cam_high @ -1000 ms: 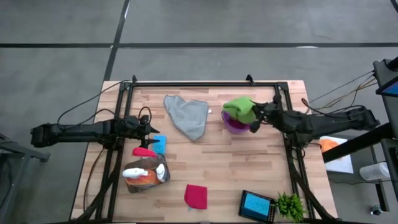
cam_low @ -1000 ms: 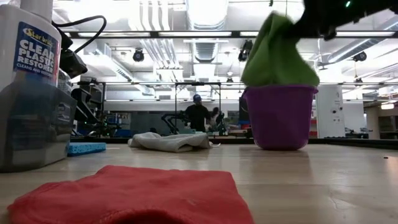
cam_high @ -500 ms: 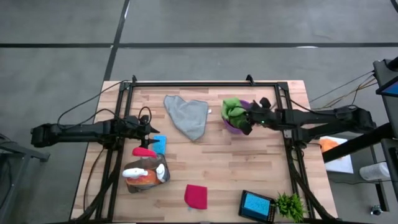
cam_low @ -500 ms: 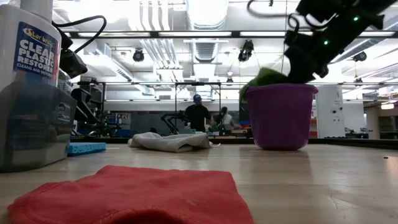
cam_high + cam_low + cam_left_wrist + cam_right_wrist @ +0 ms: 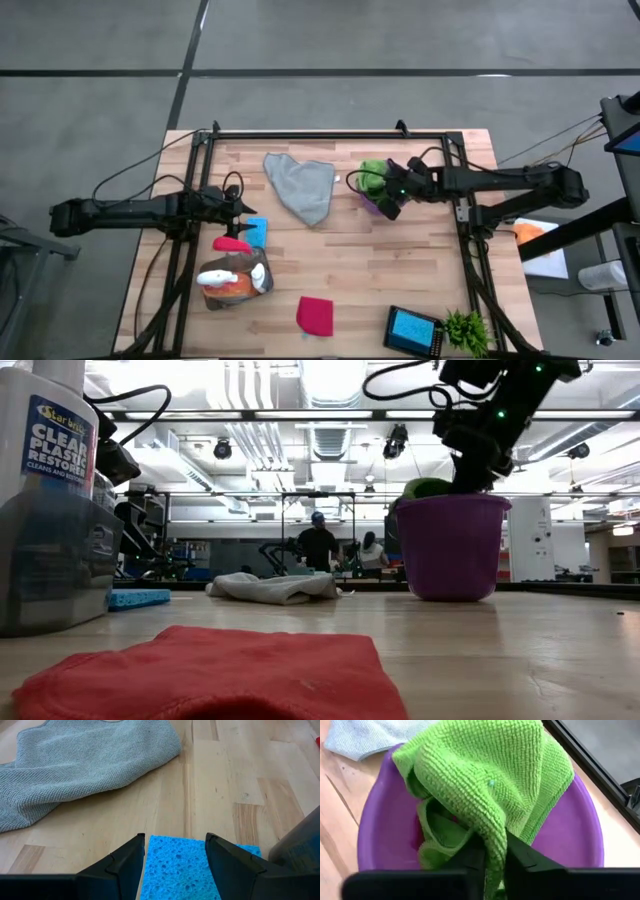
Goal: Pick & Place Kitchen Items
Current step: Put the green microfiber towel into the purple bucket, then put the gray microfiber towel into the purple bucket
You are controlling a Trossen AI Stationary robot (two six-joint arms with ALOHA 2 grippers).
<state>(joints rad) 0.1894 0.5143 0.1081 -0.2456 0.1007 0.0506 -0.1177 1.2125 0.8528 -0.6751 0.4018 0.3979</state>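
Pinching a fold of the green cloth [image 5: 485,770] between the right fingers [image 5: 475,857], nearly closed on it, with the cloth bunching inside the purple bowl [image 5: 450,550] and draping over its rim. Leaving bare counter [image 5: 400,260] open in front of the bowl, all the way toward the red cloth [image 5: 314,315]; leaving about a bowl's width of bare counter between the bowl and the black frame rail [image 5: 462,215] on the right arm's side. Lying just beside the bowl on its other side: the grey cloth [image 5: 300,185].

Showing the grip itself only through the right wrist view; hiding it behind the bowl's wall in the low view. Showing people [image 5: 318,545] far behind the bowl only in the low view.

Holding the left fingers [image 5: 125,862] wide apart over the blue sponge [image 5: 192,867], well away from the bowl beyond the grey cloth, gripping nothing. Standing farther still from the bowl: the orange spray bottle [image 5: 228,285]. Sitting well apart from the bowl at the counter's near corner: a small plant [image 5: 466,330].
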